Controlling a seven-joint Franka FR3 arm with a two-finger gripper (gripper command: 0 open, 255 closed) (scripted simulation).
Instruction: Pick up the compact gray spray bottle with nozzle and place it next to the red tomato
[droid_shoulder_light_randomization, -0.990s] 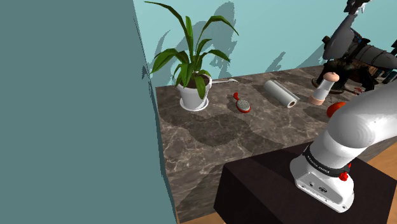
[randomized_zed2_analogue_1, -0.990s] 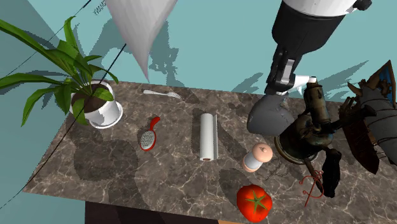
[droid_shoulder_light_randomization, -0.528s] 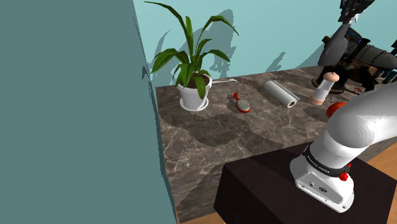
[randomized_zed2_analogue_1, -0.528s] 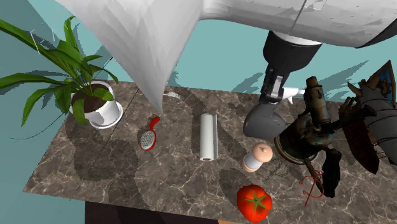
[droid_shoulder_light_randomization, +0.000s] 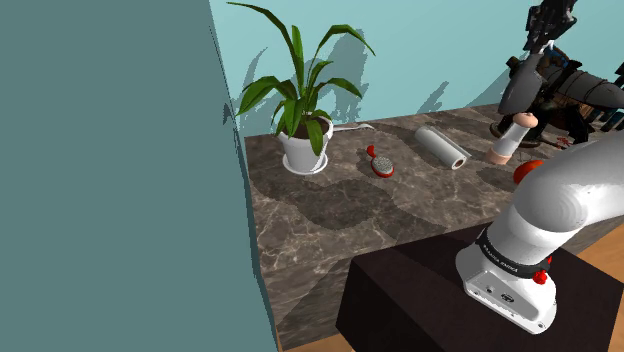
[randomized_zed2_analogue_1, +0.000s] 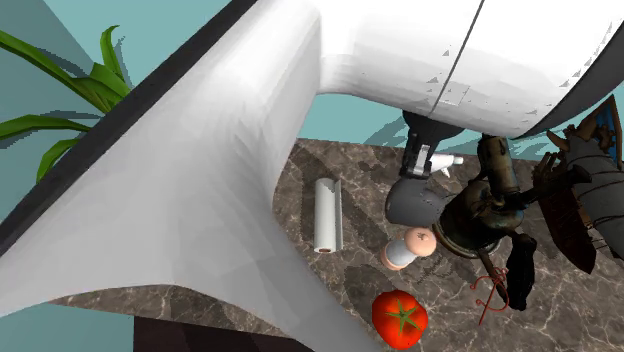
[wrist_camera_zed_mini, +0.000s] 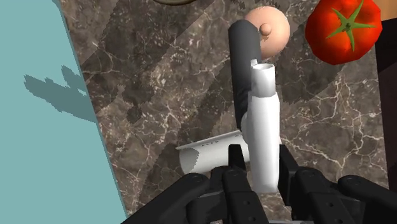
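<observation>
1. Hard to see much of the marble counter (randomized_zed2_analogue_1: 340, 285) in the second exterior view, with the big white arm (randomized_zed2_analogue_1: 300, 150) spread right across it.
2. Covered there by that arm: the white pot (droid_shoulder_light_randomization: 305, 152), with just a few green leaves (randomized_zed2_analogue_1: 50, 105) poking out past it.
3. Cut off too, in the shoulder view: the red tomato (droid_shoulder_light_randomization: 527, 170), half tucked behind the arm's bend, but whole and round in the second exterior view.
4. Not part of the bottle: a white ridged piece (wrist_camera_zed_mini: 207, 153) just beside the fingers (wrist_camera_zed_mini: 236, 167) in the wrist view. It is the paper towel roll lying on the counter.
5. Planted in the white pot, far from the tomato at the other end of the counter: one leafy plant (droid_shoulder_light_randomization: 300, 90), standing tall.
6. Clamped between both black fingers of the gripper (wrist_camera_zed_mini: 261, 154): the white top of the spray bottle (randomized_zed2_analogue_1: 418, 202), with no gap on either side.
7. Hanging in the air above the counter, farther back from the tomato toward the blue wall (droid_shoulder_light_randomization: 420, 50), with a pink-topped shaker (randomized_zed2_analogue_1: 407, 247) standing between bottle and tomato. Not next to the tomato.
8. Close beside the bottle, also behind the tomato: a dark metal blowtorch.
9. Long way of the bottle: up and down, a bit tilted in the shoulder view, fat gray end low, white top high in the fingers. White nozzle tip sticking out toward the blowtorch.
</observation>
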